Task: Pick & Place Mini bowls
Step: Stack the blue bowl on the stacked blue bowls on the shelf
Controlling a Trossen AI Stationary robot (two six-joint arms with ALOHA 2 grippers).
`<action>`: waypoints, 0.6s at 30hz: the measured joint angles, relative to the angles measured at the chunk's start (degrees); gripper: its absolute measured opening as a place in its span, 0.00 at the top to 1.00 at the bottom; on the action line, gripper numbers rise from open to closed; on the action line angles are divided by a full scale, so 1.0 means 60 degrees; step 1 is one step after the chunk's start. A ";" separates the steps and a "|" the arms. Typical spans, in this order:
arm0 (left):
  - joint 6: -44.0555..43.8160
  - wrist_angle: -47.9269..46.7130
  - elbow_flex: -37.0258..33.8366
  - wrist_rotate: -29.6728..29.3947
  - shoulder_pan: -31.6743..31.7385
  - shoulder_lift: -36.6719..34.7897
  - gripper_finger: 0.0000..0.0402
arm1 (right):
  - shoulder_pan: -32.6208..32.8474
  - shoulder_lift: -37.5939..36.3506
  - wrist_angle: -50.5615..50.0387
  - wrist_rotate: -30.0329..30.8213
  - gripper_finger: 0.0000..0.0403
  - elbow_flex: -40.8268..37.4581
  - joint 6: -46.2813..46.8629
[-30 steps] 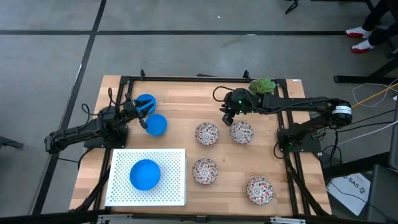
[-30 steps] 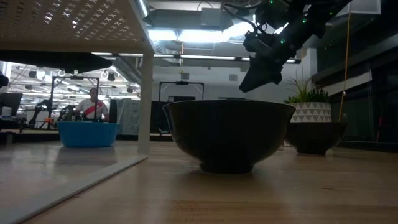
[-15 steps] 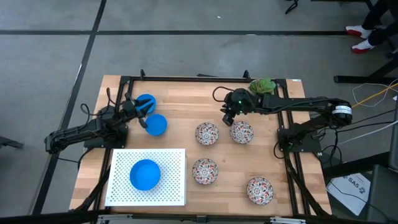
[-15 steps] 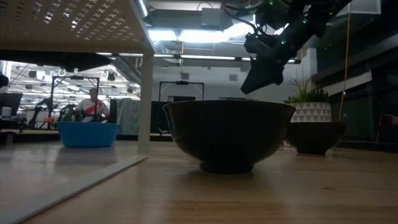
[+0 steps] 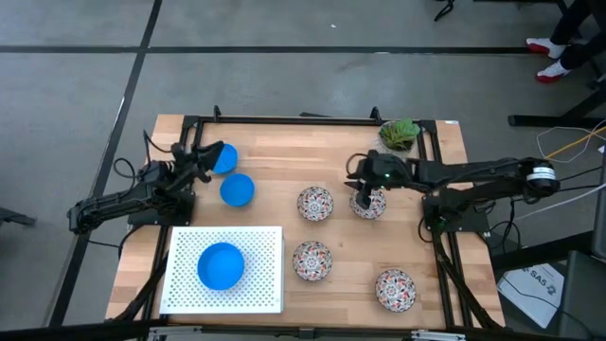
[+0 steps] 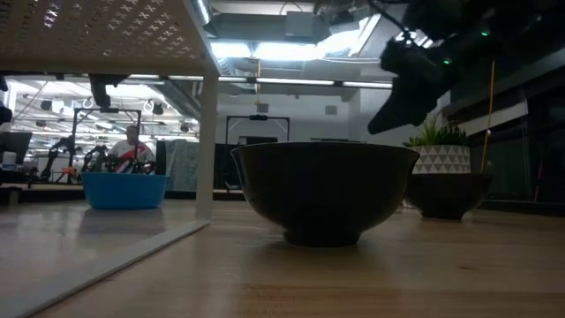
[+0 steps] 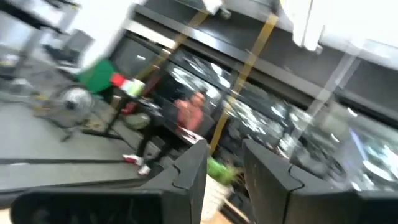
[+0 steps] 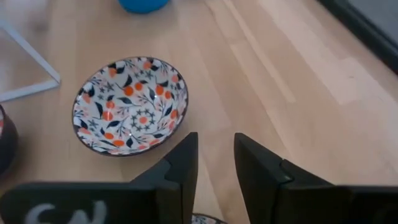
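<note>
The left gripper sits at the upper left of the high view, at the far-left part of the wooden table. A blue bowl sits flat on the table well below it, partly hidden by it; in the left wrist view the fingers stand a narrow gap apart with only the room showing between them. A second blue bowl lies just below and to the right, and a third rests on the white perforated tray at lower left.

Over at centre right, the right gripper hangs above a floral bowl, its fingers slightly parted and holding nothing. Another floral bowl sits just to the left, with two more below it and at lower right. The potted plant stands at the top edge.
</note>
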 joint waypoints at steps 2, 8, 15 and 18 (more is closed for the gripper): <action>0.0462 -0.0065 0.0100 0.0763 0.0000 0.0150 0.76 | 0.0057 -0.0412 0.0181 -0.0001 0.74 -0.0315 -0.0017; 0.1605 -0.1287 0.1433 0.1121 -0.0004 0.1286 0.76 | 0.0120 -0.1838 0.0624 -0.0250 0.74 -0.1371 0.0121; 0.2845 -0.3381 0.3530 0.1309 -0.0004 0.3207 0.76 | 0.0127 -0.3341 0.1173 -0.0393 0.74 -0.2688 0.0716; 0.3144 -0.4021 0.4330 0.1312 -0.0004 0.3877 0.76 | 0.0124 -0.3861 0.1396 -0.0403 0.74 -0.3192 0.0712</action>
